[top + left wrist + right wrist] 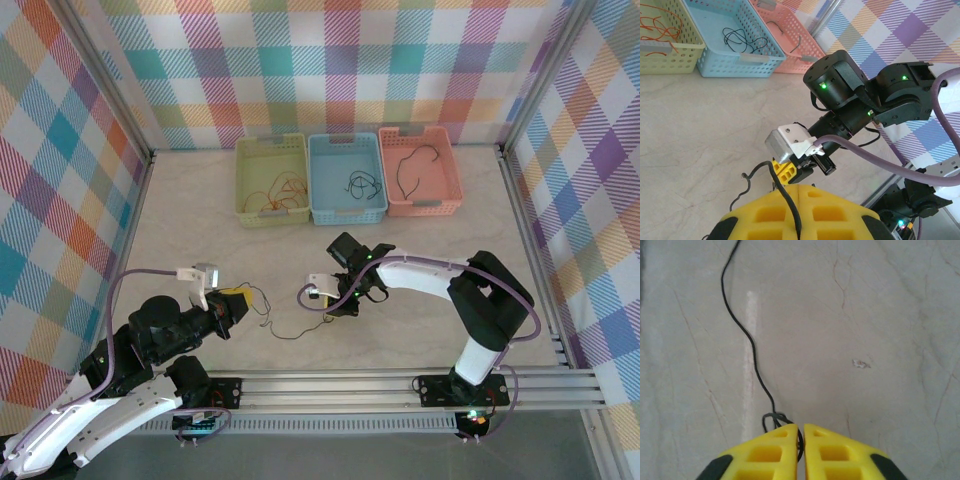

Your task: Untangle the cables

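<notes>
The likeliest trouble, I judge, is that drawing the two tools apart would cinch the small loop rather than open it. The right tool (800, 429), its yellow fingers nearly together, pinches the thin black flexible cable (754, 355) right at a knot-like curl by its tips. A wire this fine could also slip out of either pinch under a hard tug. The left tool (796, 192) is closed, with the cable running along the seam between its fingers. Seen from above, the cable lies on the pale marbled desk (200, 230) at 6 o'clock from the light-blue plastic basket (347, 212). It sags in a shallow curve between the tools, the left tool at 9 o'clock of the right. It looks limp, kinked and very thin.
</notes>
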Robot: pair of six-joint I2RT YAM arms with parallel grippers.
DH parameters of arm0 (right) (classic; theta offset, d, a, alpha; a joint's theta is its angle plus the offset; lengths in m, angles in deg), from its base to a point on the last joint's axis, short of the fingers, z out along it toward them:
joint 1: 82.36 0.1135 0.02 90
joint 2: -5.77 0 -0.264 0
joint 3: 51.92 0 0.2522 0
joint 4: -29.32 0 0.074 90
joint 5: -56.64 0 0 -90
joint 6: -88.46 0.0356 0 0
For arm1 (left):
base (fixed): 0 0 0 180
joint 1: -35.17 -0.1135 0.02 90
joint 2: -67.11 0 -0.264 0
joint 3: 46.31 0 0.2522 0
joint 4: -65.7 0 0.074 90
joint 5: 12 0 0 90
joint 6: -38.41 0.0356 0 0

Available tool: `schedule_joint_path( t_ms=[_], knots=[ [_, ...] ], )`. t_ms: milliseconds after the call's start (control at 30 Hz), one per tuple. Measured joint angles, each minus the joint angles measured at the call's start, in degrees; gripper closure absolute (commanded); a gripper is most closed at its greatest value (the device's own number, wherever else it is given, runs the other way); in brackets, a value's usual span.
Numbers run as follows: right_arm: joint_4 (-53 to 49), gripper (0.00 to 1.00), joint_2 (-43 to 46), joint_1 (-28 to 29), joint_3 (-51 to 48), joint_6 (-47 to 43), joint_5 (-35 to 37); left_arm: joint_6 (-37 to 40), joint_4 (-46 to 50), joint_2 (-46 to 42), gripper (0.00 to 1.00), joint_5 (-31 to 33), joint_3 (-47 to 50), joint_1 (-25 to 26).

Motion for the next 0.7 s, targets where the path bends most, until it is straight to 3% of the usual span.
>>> schedule_joint_path(
  t_ms=[400,700],
  knots=[
    [-2.45,0.67,-0.57,0.39,0.02,-1.01,-0.79,0.02,0.00,-0.17,1.00,0.00,0.00,0.00],
    [-2.84,0.78,-2.03,0.48,0.22,-1.31,-0.04,0.00,0.00,-0.17,1.00,0.00,0.00,0.00]
  ],
)
